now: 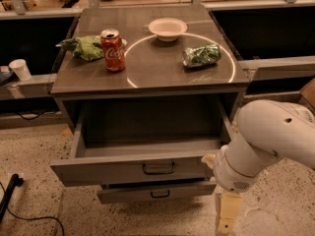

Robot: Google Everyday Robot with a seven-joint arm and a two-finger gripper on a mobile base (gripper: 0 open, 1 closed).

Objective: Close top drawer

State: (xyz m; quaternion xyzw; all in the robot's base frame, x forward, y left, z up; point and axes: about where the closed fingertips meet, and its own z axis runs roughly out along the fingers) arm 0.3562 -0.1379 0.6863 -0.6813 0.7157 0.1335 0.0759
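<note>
Top drawer (113, 170) sits partly pulled out. Gripper (225, 216) hangs low by its right front corner. It is open.

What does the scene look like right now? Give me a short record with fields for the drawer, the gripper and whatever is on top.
top drawer: pulled well out, not closed
handle: nothing on it
lower drawer: slightly out
gripper: low, by the top drawer's right front corner, pointing at the floor
cabinet top: red soda can, white bowl, green can at right, green wrapper at left
</note>
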